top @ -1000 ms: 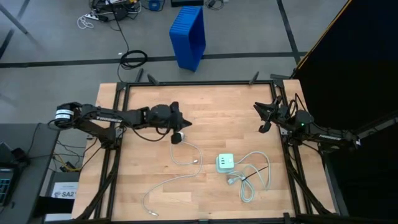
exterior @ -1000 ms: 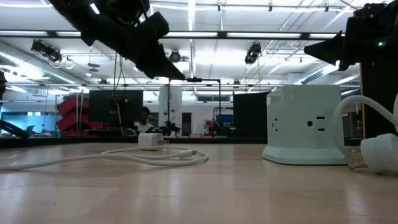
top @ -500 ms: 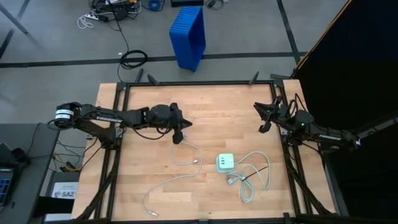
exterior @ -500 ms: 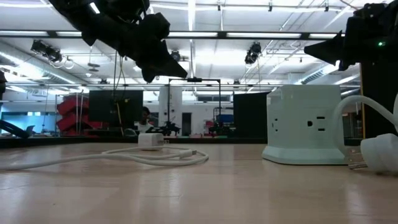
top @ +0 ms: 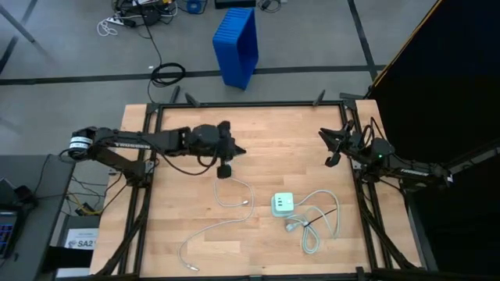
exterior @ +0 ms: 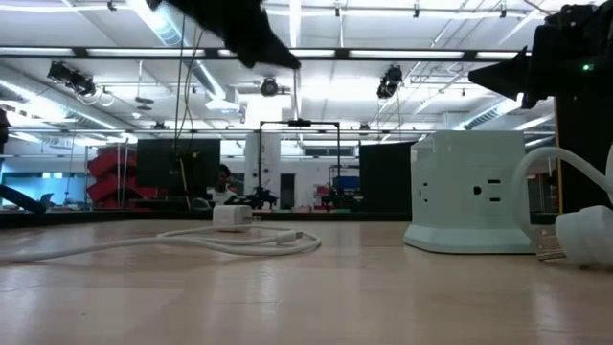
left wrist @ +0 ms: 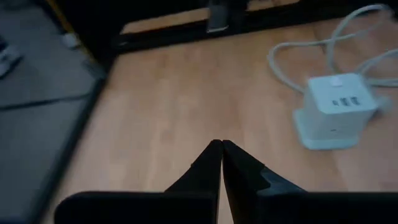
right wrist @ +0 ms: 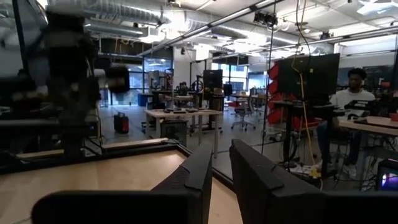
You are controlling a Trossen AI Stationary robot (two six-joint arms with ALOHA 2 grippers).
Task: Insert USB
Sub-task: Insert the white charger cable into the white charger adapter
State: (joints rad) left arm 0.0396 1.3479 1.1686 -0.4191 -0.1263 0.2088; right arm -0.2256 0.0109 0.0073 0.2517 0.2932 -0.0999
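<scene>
The thin white USB cable lies in loose curves on the wooden table, left of the pale boxy charger block. In the low view one end of the cable shows at a small white plug that rests on the table. My left gripper is shut and empty, high above that plug; in the left wrist view its fingertips meet. My right gripper waits at the table's far right, slightly open and empty.
A thicker bundled white cord with a grey plug lies right of the charger block. A second stretch of thin white cable runs toward the near left. A black frame rims the table.
My left gripper has risen well above the table and gone slightly toward the far edge, staying shut. The cable and plug have kept their place.
</scene>
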